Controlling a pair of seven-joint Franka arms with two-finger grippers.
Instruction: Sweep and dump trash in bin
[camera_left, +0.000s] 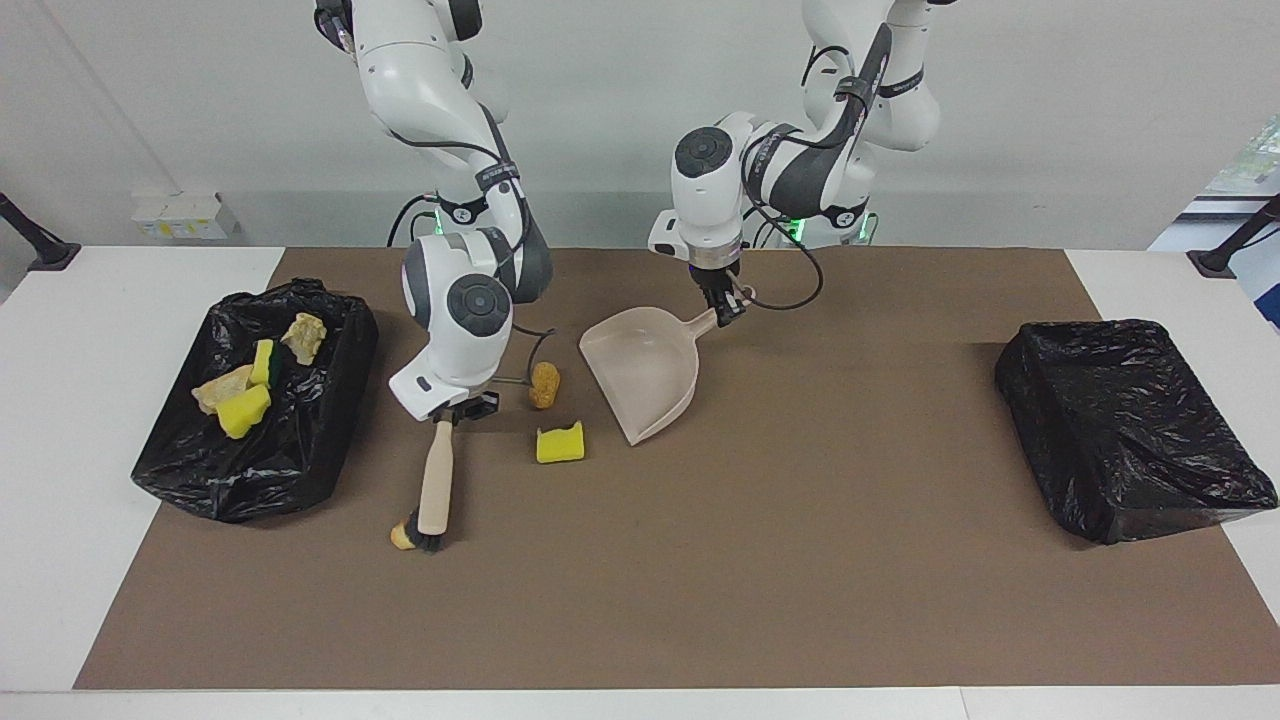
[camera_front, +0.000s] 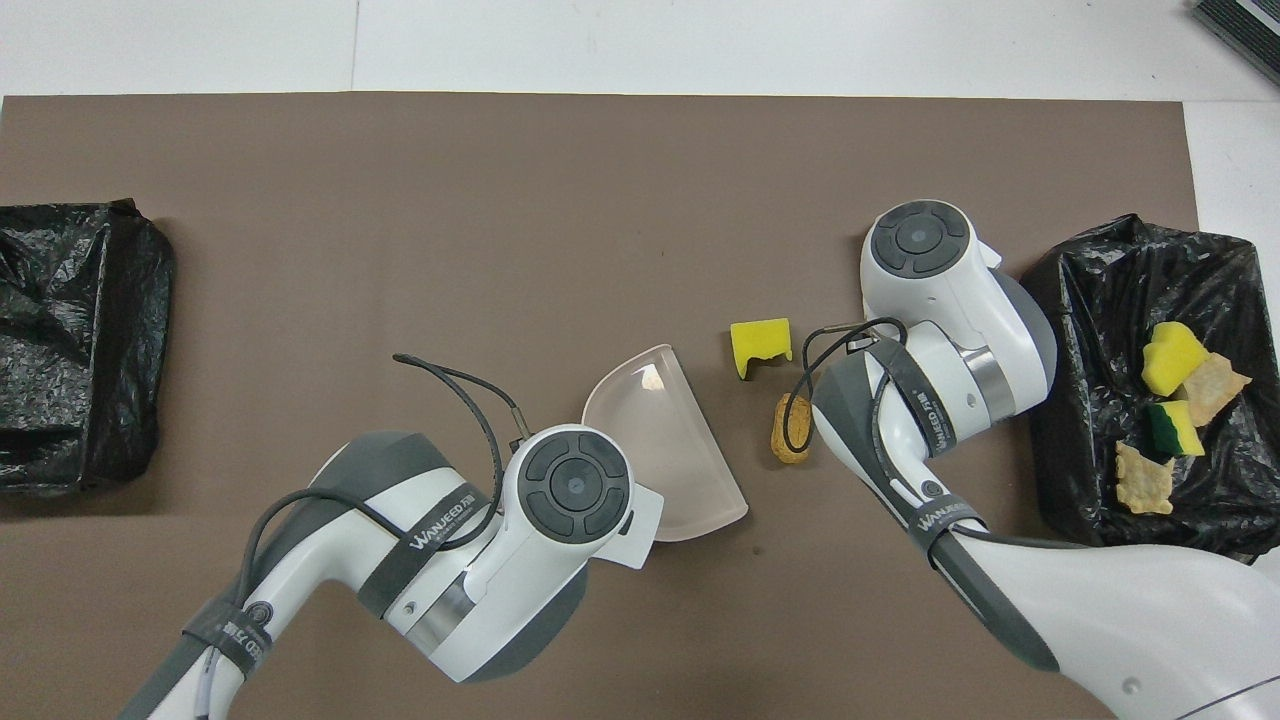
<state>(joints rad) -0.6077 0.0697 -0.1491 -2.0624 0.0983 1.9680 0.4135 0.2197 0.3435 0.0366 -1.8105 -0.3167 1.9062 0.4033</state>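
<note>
Now, in the facing view the right pincer (camera_left: 447, 415) is pressed together on the upper end of the brush (camera_left: 436, 485). The brush hangs from it toward 6 o'clock, and its dark bristles reach the brown mat (camera_left: 800, 600) on the surface. One small pale yellow scrap (camera_left: 403, 537) lies against the bristles, at their 9 o'clock. The overhead view shows none of this: there the right arm's wrist covers the pincer, the brush and this scrap.

From the right pincer, a golden-brown bread-like piece (camera_left: 545, 384) lies at 2 o'clock and a yellow sponge chunk (camera_left: 559, 444) at 4 o'clock, both on the mat and apart from each other. In the overhead view the arm's cable crosses over the bread-like piece (camera_front: 790, 445), while the sponge chunk (camera_front: 760, 345) is fully seen.

At 9 o'clock of the right pincer stands the black bin bag (camera_left: 300, 450) with four pieces of trash inside (camera_left: 243, 410); the overhead view shows them more plainly (camera_front: 1172, 355).

The left pincer (camera_left: 728, 310) pinches the handle of the beige dustpan (camera_left: 645, 375), which stretches toward 7 o'clock, near the bread-like piece. The overhead view shows only the dustpan's tray (camera_front: 650, 430), its handle hidden under the wrist. A second black bag (camera_left: 1130, 430) sits at the left arm's end of the surface.
</note>
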